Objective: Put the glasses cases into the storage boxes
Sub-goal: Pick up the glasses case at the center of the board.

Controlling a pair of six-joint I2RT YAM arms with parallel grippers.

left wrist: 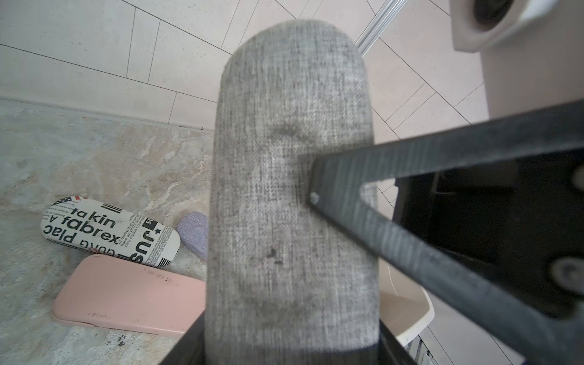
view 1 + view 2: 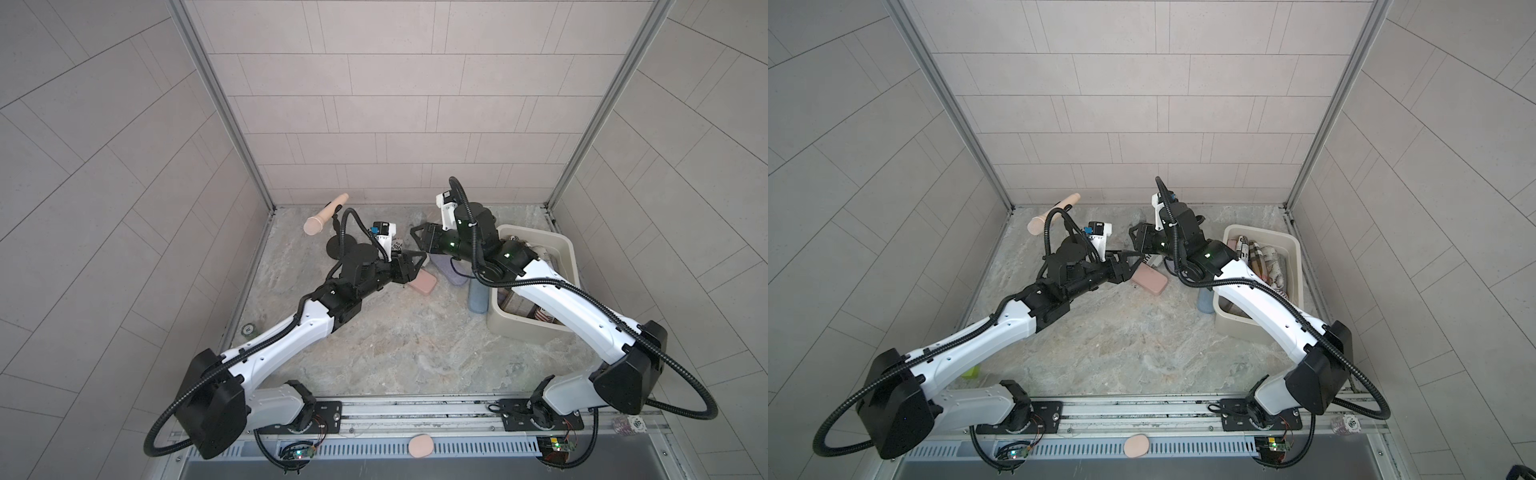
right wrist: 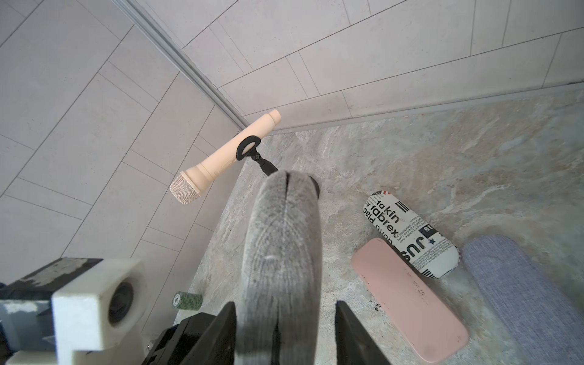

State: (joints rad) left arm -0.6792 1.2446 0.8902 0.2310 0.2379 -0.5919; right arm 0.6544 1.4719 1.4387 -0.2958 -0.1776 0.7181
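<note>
Looks like a mid-air handover to me: the left arm's jaws are spread wide across one end of the grey case point(image 1: 290, 189), holding it up off the tabletop point(image 2: 395, 340), and the right arm's jaws are straddling the other end. In the right wrist view one side looks pressed into the fabric with a sliver of daylight on the other, so I honestly can't tell if that grip is made. The case hangs well short of the storage box point(image 2: 1233, 326), out past the lavender case point(image 3: 531, 300) that lies near it. My guess for the next move: the right side squeezes firm, the left lets go and backs away, then the right arm point(image 2: 552, 291) carries it over the rim. The box holds a bunch of cases point(image 2: 1262, 257) at its far end and the near end has some too. On the tabletop there's a light blue case point(image 2: 477, 297) just beside the box wall, plus the pink case point(image 3: 410, 300) and the newspaper-print case point(image 3: 410, 234) farther from it.
</note>
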